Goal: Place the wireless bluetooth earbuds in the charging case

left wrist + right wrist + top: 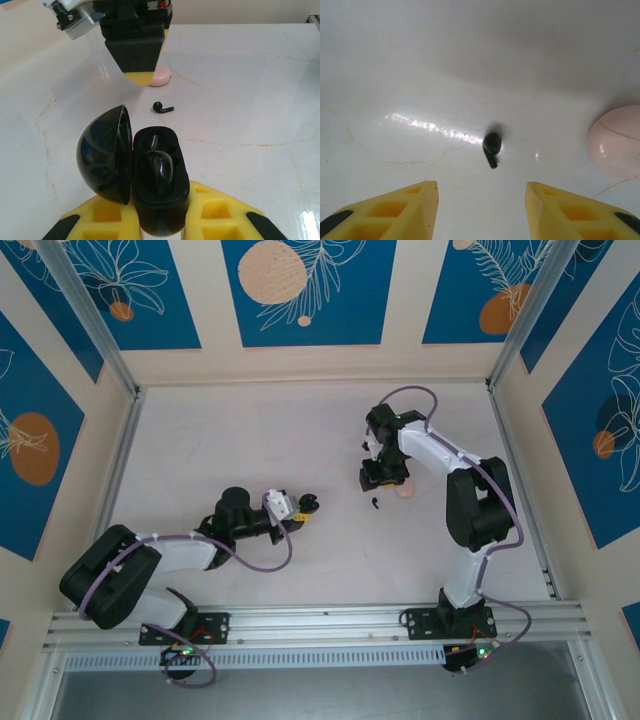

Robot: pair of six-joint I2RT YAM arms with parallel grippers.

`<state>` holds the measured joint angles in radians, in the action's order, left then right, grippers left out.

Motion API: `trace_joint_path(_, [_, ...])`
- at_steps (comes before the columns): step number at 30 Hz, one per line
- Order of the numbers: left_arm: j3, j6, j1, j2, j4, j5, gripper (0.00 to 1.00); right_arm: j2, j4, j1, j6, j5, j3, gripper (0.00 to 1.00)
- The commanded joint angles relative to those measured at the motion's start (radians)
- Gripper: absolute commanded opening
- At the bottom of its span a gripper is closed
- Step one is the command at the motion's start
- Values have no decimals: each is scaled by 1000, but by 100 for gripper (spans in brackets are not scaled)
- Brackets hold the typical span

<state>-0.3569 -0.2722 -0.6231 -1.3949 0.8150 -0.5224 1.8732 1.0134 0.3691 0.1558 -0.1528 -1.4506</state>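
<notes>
1. Step in hand, as I read it: picking up the loose earbud [491, 148]. It lies flat on the table [250, 440], a bit right of the table's middle and well away from every edge.
2. The right gripper [481, 200] hovers above the bud with its jaws apart and nothing between them. The bud sits roughly on the centreline, just ahead of the fingertips.
3. The left gripper [160, 220] is clamped on the charging case [159, 150] near the table's middle, on the left-arm side of the bud. The lid [105, 152] is swung open to one side and the well faces up.
4. A glossy dark shape [161, 169] sits in the well. It may be the other bud already seated, but I can't tell.
5. Next move calls for a straight descent and closing across the bud's narrow body. It is tiny and smooth, so an off-centre pinch will likely squirt it out. Then carry it to the case and line it up with the free socket.
6. In the way: the pink disc [617, 142] lies just beside the bud on the right-edge side, so the finger on that side could clip it. Nothing lies between bud and case.
</notes>
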Motion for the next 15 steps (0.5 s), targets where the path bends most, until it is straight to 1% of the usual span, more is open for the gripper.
trace_joint_path(1, [-28,-25,-17,16,-14,1,15,78,62,9,-33,-52,-33,49])
trace_joint_path(6, [-36,-30,-18,13,-29,2,15,142,55,14,-52,-57,-62,47])
trace_joint_path(15, [-41,-33,-20,12,-43,7,15,189,40,23,-70,-19,-85,39])
